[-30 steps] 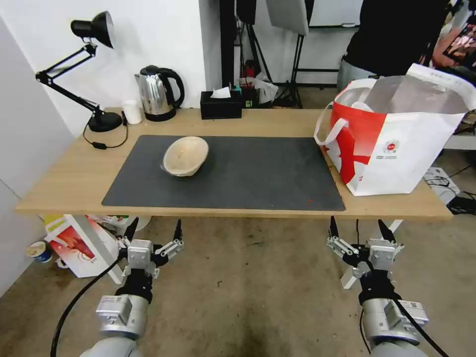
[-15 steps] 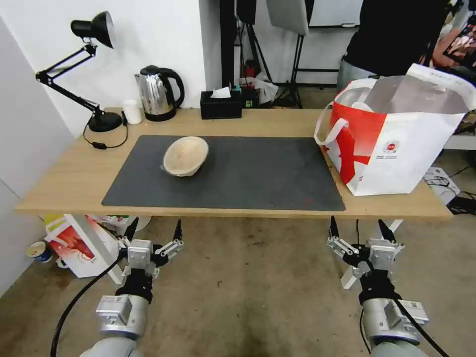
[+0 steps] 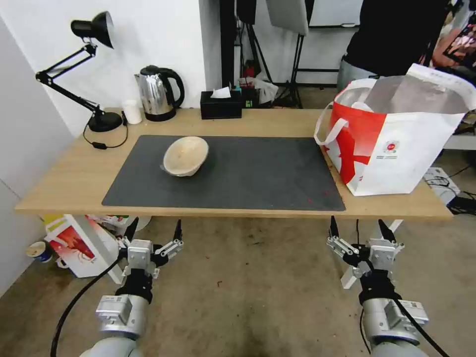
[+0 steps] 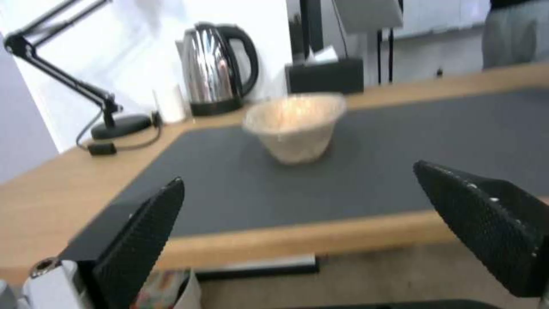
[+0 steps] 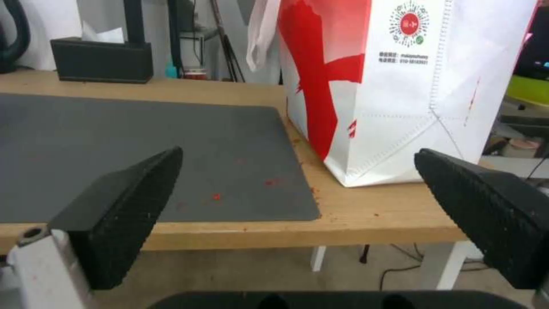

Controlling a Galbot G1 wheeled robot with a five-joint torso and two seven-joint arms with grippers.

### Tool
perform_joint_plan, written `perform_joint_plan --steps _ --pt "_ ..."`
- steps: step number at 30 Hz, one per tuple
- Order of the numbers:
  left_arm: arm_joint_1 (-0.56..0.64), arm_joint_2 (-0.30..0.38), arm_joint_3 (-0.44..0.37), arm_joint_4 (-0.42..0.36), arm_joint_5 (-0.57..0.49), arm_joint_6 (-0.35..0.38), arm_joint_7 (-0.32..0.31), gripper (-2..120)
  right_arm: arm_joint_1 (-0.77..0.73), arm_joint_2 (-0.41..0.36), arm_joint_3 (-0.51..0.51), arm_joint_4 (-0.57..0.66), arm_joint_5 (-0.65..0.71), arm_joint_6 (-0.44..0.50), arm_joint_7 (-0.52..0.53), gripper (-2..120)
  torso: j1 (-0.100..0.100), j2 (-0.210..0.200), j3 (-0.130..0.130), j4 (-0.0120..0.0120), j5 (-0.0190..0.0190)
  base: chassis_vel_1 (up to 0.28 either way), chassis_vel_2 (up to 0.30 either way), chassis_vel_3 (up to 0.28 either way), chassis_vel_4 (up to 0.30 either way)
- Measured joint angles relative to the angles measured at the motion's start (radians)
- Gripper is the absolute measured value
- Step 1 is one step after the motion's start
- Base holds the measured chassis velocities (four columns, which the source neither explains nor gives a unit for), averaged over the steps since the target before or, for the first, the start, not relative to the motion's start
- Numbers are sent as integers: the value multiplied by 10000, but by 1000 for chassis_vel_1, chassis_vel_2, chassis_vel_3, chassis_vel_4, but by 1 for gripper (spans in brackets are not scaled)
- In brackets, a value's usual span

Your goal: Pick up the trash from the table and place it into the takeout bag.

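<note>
on the mat (image 3: pixel 248 173), beige bowl (image 3: pixel 186 156), beyond left claw (image 3: pixel 153 230)

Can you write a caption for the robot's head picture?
Beige bowl waits on the table; both grippers hang open below its edge.

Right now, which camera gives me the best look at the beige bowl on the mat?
The head view: the beige bowl shows whole from above, tilted on the dark mat, well left of the takeout bag. The left wrist view shows it side-on and blurred, beyond the open left tool. The right wrist view faces the bag instead.
</note>
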Motion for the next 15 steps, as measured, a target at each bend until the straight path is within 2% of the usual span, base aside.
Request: perform_joint_plan --steps 1,3,6,9,15 --pt "0 0 0 0 0 0 0 100 0 0 0 0 0 0 0 100 0 0 0 0 0 0 0 0 0" --pt "-523 -510 146 -854 -1057 -872 -195 100 0 0 0 4 -1 1 -1 100 0 0 0 -2 3 0 0 0 0" --pt "-758 -744 220 -1269 -1549 -1297 -286 100 0 0 1 3 -1 2 -1 100 0 1 0 -2 9 0 0 0 0" --pt "-835 -825 243 -1380 -1736 -1417 -328 100 0 0 1 4 -1 2 -1 100 0 1 0 0 -2 0 0 0 0" --pt "-847 -833 258 -1412 -1857 -1427 -375 100 0 -1 0 3 -1 2 -1 100 1 2 0 0 1 0 0 0 0"
